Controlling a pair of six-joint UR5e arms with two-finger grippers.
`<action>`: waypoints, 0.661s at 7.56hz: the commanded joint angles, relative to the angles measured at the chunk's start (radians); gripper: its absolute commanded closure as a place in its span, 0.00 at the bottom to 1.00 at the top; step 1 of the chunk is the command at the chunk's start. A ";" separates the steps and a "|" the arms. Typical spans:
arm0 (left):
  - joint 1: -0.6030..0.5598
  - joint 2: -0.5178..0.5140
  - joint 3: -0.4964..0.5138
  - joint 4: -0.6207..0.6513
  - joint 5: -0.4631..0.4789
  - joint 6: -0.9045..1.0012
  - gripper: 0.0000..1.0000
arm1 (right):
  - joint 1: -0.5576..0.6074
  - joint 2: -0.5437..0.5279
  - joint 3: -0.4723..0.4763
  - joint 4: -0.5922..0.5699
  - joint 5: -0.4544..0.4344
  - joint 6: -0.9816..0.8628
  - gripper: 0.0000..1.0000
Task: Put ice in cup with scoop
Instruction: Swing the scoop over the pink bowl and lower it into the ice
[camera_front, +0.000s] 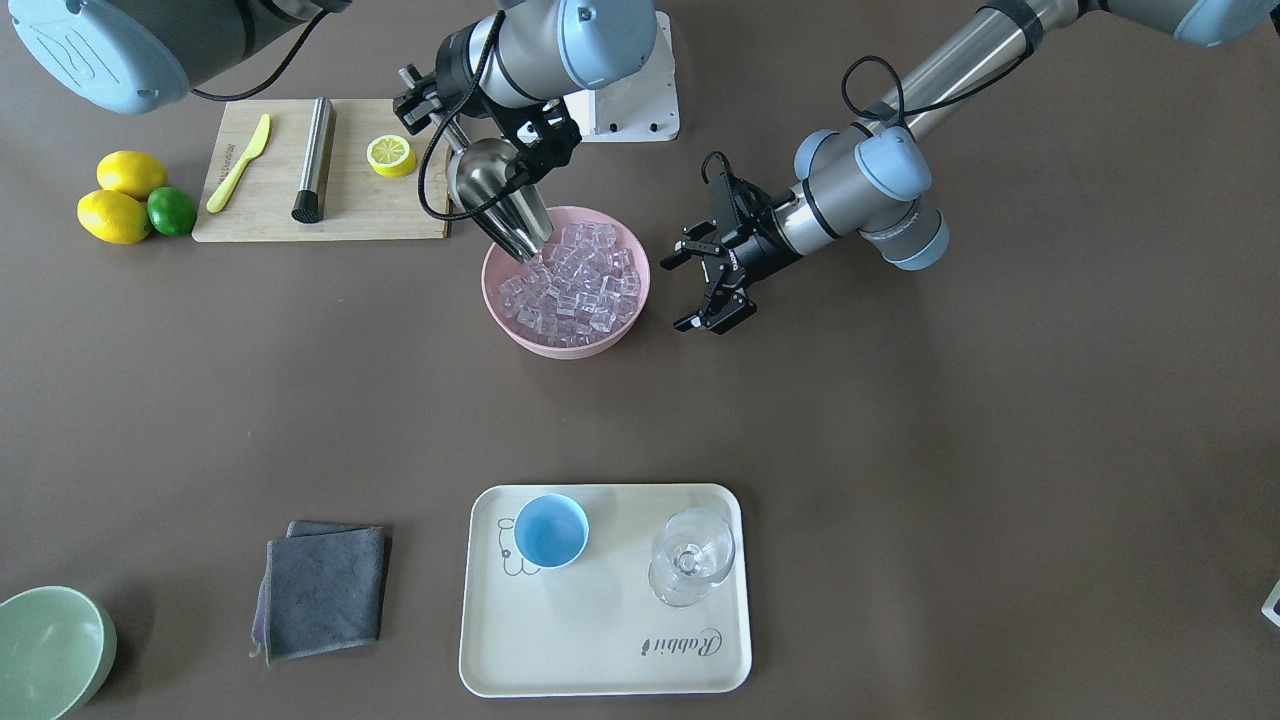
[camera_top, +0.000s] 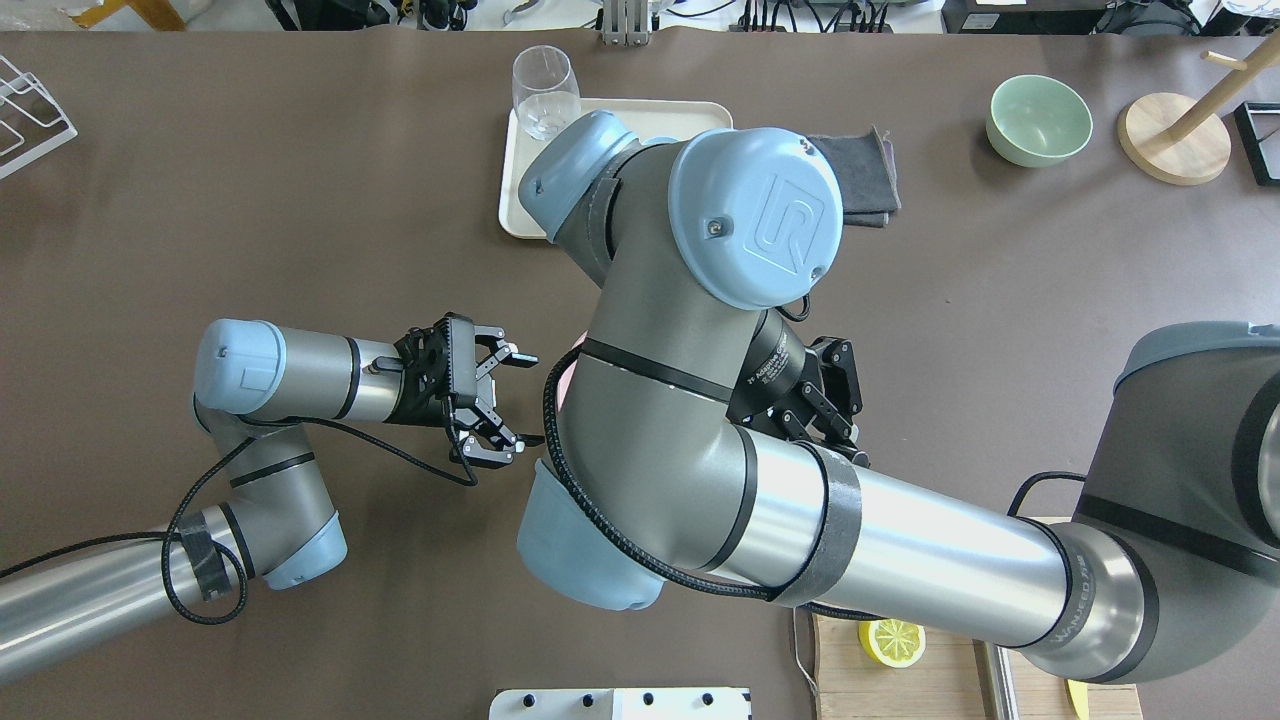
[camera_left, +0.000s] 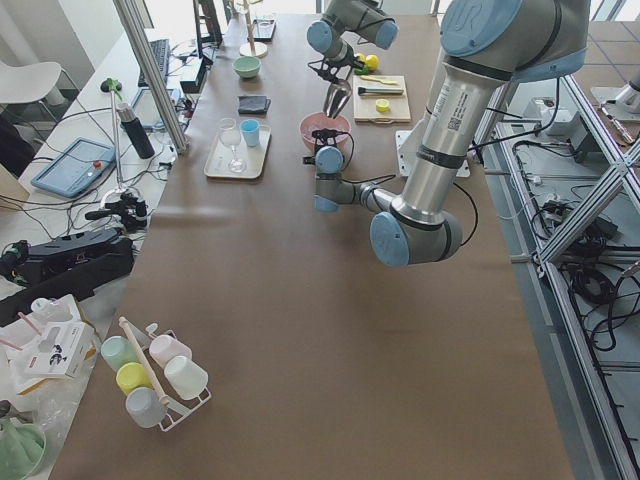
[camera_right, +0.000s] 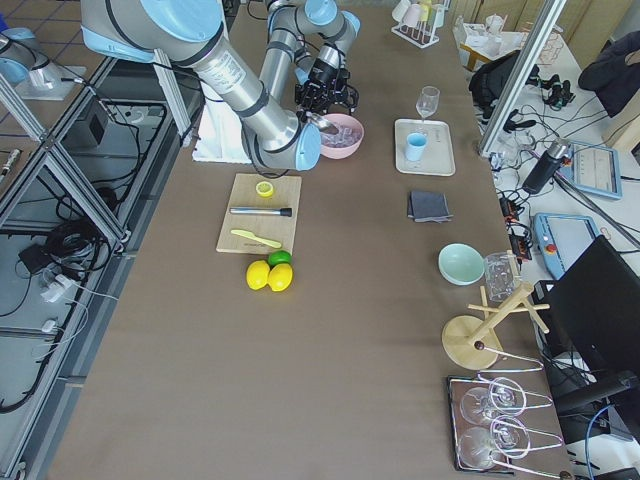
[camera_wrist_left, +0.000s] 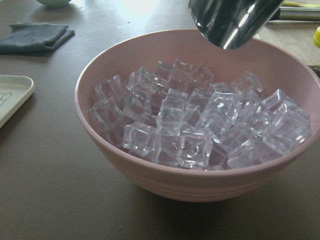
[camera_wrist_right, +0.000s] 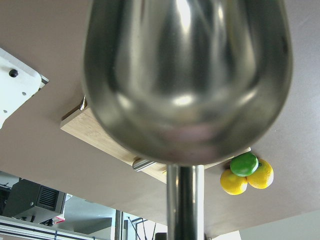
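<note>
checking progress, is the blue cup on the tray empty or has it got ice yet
Empty. The front-facing view looks down into the light-blue cup and shows only its bare blue inside, nothing in it.

We record: left gripper with jaws spread, right arm across centre, clear glass on cream tray, grey cloth, pale green bowl, lemon half on wooden board.

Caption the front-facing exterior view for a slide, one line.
Right gripper holds the scoop tilted down over the pink bowl of ice; left gripper open beside it; blue cup empty on the tray.
</note>
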 joint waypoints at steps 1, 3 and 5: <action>0.000 -0.006 0.001 0.002 0.017 -0.002 0.02 | -0.032 0.005 -0.037 0.003 0.007 -0.009 1.00; 0.000 -0.017 0.012 0.002 0.052 -0.002 0.02 | -0.042 0.028 -0.093 0.008 0.000 -0.011 1.00; -0.001 -0.026 0.024 0.002 0.054 -0.002 0.02 | -0.043 0.040 -0.127 0.029 -0.003 -0.011 1.00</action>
